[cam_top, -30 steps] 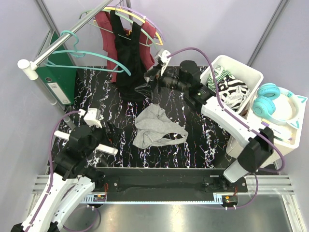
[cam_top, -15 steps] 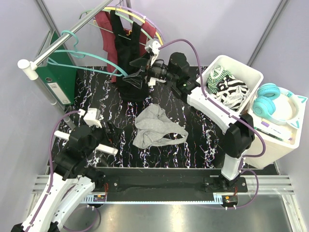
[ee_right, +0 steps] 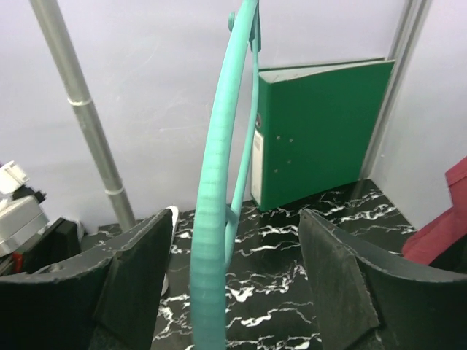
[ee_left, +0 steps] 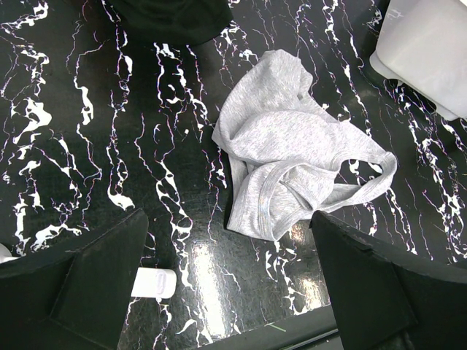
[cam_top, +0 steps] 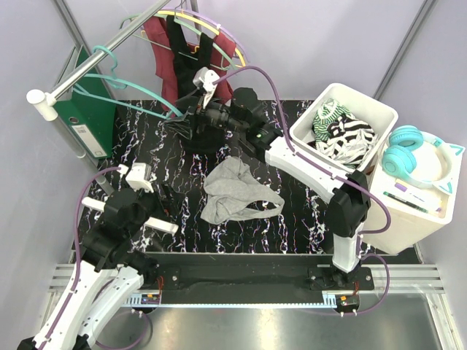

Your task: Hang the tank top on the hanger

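Note:
The light grey tank top [cam_top: 237, 191] lies crumpled on the black marbled table, straps toward the right; the left wrist view shows it [ee_left: 292, 160] just beyond my left gripper [ee_left: 233, 284]. That gripper [cam_top: 171, 208] is open, well above the table, with nothing between its fingers. The teal hanger [cam_top: 115, 62] hangs by its hook from the metal rail [cam_top: 95, 62] at the back left. My right gripper [cam_top: 175, 124] is at the tip of the hanger's right arm. In the right wrist view the hanger's arm [ee_right: 219, 182] stands between the jaws of the right gripper [ee_right: 237, 281], which are apart and not touching it.
A black top [cam_top: 191, 73] and a maroon top [cam_top: 157, 36] hang on yellow and purple hangers on the same rail. A green binder [cam_top: 91, 117] stands at the back left. A white bin [cam_top: 383, 109] of striped clothes and teal headphones [cam_top: 408, 153] sit at the right.
My right arm has swung left from beside the black top to the teal hanger's arm tip, and its jaws have narrowed a little. The left arm and the tank top have not moved.

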`<state>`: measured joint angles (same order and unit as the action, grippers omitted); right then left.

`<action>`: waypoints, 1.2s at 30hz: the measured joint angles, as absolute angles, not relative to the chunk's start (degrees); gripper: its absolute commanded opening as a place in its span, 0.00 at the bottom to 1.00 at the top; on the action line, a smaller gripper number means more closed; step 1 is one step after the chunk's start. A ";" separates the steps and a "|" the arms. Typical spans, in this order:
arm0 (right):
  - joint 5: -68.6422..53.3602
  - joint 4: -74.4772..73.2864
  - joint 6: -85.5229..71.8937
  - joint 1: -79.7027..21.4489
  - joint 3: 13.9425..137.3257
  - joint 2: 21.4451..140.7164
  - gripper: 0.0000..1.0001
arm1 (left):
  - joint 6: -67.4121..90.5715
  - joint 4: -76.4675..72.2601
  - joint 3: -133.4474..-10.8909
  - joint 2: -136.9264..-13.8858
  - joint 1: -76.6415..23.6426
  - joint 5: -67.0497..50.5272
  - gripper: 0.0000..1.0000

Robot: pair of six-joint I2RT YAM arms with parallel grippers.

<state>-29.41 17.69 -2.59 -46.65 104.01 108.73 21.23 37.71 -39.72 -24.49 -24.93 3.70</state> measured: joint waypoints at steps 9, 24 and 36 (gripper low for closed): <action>-21.12 11.44 3.16 -50.30 112.64 111.92 0.55 | 21.23 37.71 -39.72 -24.49 -24.84 3.70 0.99; -13.43 5.85 7.84 -52.69 115.18 113.14 0.00 | 21.23 37.71 -39.72 -24.49 -24.82 3.68 0.99; -7.49 7.20 7.92 -54.81 115.18 112.90 0.00 | 21.23 37.71 -39.72 -24.60 -24.82 3.66 0.99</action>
<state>-7.49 7.20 7.92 -54.81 115.18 112.90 21.23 37.71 -39.72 -24.60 -24.82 3.66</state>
